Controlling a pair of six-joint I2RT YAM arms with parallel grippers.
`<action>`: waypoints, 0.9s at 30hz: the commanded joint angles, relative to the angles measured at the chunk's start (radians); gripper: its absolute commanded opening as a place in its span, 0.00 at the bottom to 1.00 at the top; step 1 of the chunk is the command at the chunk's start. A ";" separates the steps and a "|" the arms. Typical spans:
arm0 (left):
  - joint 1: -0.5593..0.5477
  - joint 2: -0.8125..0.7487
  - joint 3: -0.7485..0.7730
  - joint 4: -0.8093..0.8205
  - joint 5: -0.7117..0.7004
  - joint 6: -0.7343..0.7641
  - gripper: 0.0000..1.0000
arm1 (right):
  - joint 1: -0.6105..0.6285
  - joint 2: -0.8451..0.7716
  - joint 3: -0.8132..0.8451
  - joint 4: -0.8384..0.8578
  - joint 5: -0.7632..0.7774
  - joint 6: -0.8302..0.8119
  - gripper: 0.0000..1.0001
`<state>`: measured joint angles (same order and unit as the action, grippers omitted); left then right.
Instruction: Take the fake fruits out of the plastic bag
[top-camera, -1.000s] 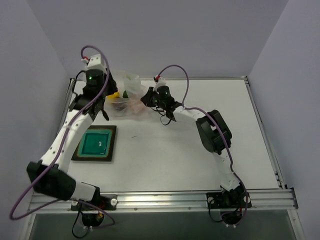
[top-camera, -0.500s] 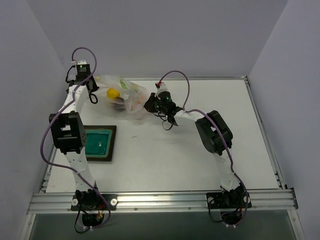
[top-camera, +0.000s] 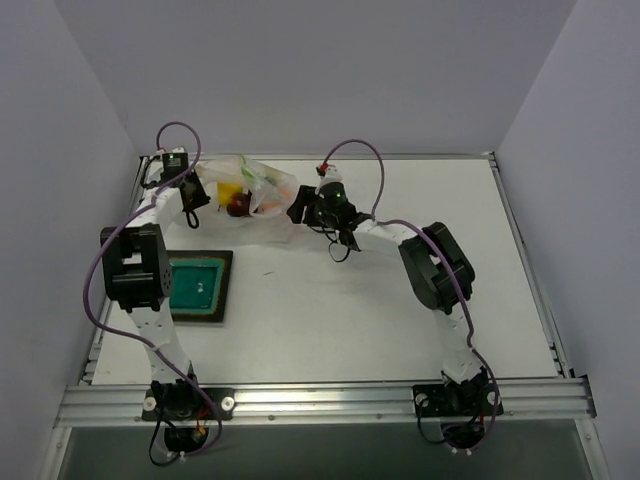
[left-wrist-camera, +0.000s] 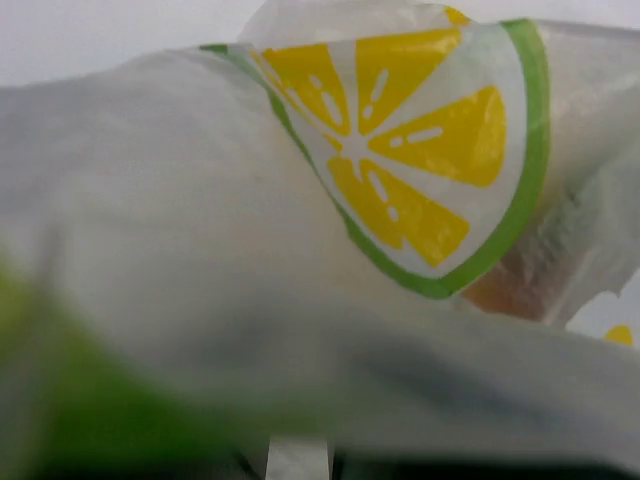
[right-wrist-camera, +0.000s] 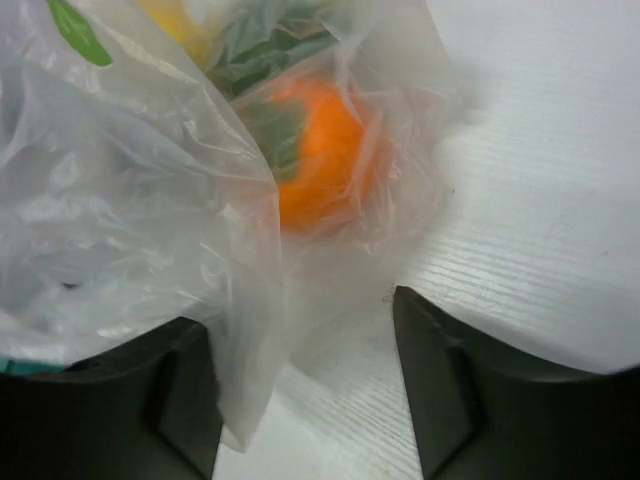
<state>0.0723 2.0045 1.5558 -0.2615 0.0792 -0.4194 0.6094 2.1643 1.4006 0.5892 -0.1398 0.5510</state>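
Note:
The plastic bag (top-camera: 250, 190) lies crumpled at the table's far left, between my two grippers. Through its film the top view shows a yellow fruit (top-camera: 228, 190) and a dark red one (top-camera: 238, 206). My left gripper (top-camera: 190, 197) is at the bag's left end. Film with a lemon-slice print (left-wrist-camera: 400, 150) fills the left wrist view and hides the jaws. My right gripper (right-wrist-camera: 300, 320) stands open just off the bag's right end, and a loose fold of the bag (right-wrist-camera: 240, 330) hangs beside its left finger (right-wrist-camera: 170, 390). An orange fruit (right-wrist-camera: 320, 165) shows through the film just ahead.
A green square tray (top-camera: 195, 285) with a dark rim sits near the left edge, in front of the bag. The left wall is close behind my left arm. The white table (top-camera: 350, 300) stretches to the right and front.
My right gripper has gone from shut to open, and the bag's right end has come loose. The left arm has come down at the far left corner, and the bag has stayed about where it was.

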 joint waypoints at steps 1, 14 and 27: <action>-0.014 -0.162 0.020 0.080 0.042 -0.029 0.20 | 0.012 -0.159 0.072 -0.093 0.025 -0.094 0.60; -0.062 -0.204 0.000 0.070 0.030 -0.001 0.21 | 0.145 -0.363 0.153 -0.313 0.118 -0.308 0.23; -0.062 -0.208 -0.030 0.085 0.044 -0.012 0.21 | 0.185 0.141 0.745 -0.470 -0.115 -0.405 0.01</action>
<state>0.0078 1.8347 1.5108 -0.1993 0.1127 -0.4267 0.8257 2.2139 2.0285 0.2070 -0.2165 0.2050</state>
